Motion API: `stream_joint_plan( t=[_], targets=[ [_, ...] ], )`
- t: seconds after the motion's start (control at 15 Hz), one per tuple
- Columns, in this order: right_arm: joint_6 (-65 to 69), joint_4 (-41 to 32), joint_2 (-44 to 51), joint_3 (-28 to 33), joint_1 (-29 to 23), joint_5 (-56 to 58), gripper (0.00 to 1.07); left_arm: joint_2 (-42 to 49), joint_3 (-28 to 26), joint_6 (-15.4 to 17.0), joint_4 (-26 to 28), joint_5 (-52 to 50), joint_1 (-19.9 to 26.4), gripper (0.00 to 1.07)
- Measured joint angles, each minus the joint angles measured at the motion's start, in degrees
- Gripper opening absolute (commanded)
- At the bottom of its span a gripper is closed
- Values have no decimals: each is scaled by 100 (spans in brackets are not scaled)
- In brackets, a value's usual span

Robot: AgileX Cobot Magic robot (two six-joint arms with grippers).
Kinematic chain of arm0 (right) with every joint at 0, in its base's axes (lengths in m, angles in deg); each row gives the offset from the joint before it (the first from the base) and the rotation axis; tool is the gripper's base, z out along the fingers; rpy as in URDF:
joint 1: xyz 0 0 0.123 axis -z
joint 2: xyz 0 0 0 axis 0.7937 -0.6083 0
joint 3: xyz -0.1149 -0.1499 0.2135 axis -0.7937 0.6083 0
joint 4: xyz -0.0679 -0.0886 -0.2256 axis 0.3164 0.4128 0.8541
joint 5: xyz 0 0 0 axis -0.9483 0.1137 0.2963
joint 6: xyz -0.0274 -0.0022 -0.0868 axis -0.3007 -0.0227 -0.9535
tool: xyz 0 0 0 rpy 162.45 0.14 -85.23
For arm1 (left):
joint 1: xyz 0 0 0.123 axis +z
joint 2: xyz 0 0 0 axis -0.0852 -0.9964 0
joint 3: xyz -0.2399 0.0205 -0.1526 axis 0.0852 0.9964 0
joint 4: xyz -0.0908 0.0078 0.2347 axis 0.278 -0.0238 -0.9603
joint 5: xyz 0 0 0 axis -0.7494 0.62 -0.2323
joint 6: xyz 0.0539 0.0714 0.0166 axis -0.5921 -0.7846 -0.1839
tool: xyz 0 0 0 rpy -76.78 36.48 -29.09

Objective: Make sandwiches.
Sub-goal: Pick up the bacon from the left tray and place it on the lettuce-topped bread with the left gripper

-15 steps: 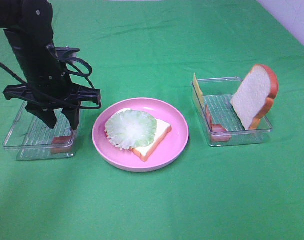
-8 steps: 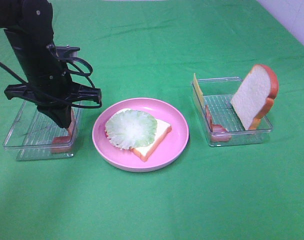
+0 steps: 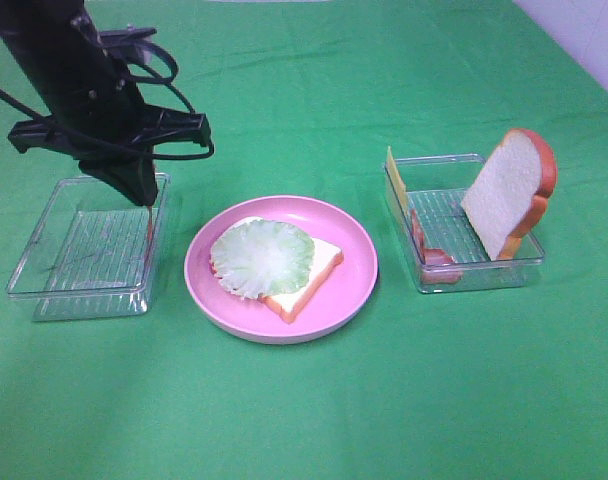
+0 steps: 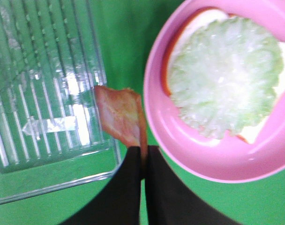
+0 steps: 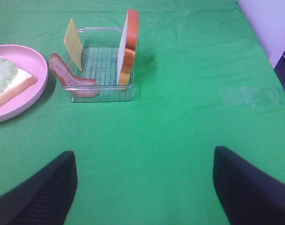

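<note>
My left gripper [image 3: 142, 198] is shut on a pink-red bacon strip [image 3: 148, 228] that hangs above the right wall of the left clear tray [image 3: 79, 255]. In the left wrist view the bacon strip [image 4: 120, 114] is pinched between the fingertips [image 4: 133, 161], beside the pink plate [image 4: 156, 119]. On that plate [image 3: 359, 270] a bread slice [image 3: 319, 265] lies under round lettuce [image 3: 261, 257]. The right tray [image 3: 439, 205] holds an upright bread slice [image 3: 509, 190], a cheese slice [image 3: 393, 172] and another bacon strip [image 3: 430, 252]. My right gripper [image 5: 142, 187] is open over bare cloth.
Green cloth covers the table [image 3: 304, 420]. The left tray's floor [image 4: 39, 93] shows nothing in it. A pale surface [image 5: 269, 28] borders the cloth at the far right, beyond the right tray [image 5: 102, 70].
My left gripper shut on the bacon strip in the left tray and lifted it up out of the tray. The right gripper has not moved.
</note>
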Motion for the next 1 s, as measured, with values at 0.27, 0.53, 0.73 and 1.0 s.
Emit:
stream_joint_plan(
  t=[0.27, 0.53, 0.73, 1.0],
  targets=[
    [0, 0, 0, 0, 0, 0, 75, 109, -6, -1536, 2080, -498, -69, 0],
    [0, 0, 0, 0, 0, 0, 75, -115, -6, -2807, 3747, -613, -298, 0],
    [0, -6, 0, 0, 0, 0, 75, -470, -6, -3094, 3850, -733, -338, 0],
    [0, -6, 0, 0, 0, 0, 75, -831, -6, -3134, 3048, -1071, -338, 0]
  ],
)
